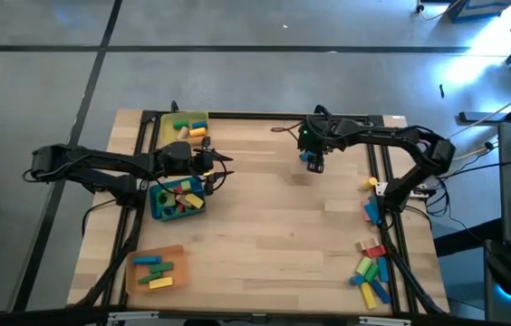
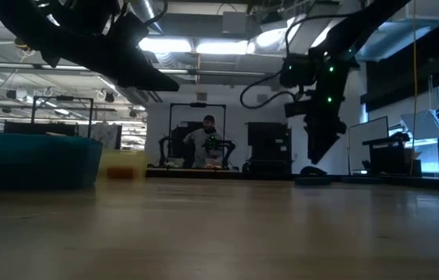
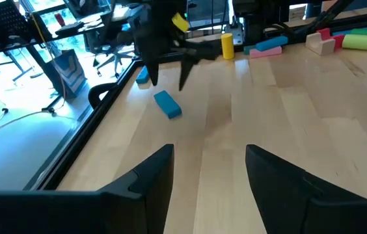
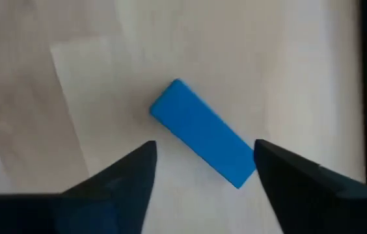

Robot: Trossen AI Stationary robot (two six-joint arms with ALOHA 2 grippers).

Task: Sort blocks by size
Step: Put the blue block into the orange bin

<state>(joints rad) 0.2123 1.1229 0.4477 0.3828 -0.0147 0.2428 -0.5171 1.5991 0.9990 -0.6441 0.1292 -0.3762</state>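
Note:
A blue oblong block point(image 4: 203, 133) lies flat on the wooden table, near another blue block at the far middle; it also shows in the left wrist view point(image 3: 168, 104). My right gripper point(image 1: 314, 163) hangs above it, pointing down. It is open, with a finger on either side of the block, and touches nothing point(image 4: 203, 179). My left gripper point(image 1: 222, 168) is open and empty beside the blue tray point(image 1: 154, 206), which holds several blocks. More blocks point(image 1: 371, 272) lie loose along the table's right edge.
A yellow tray point(image 1: 203, 118) with a few blocks stands at the far left. An orange tray point(image 1: 178, 256) with a few blocks stands at the near left. A yellow cylinder point(image 3: 226, 45) stands near the right rail. A person sits in the room behind point(image 2: 206, 136).

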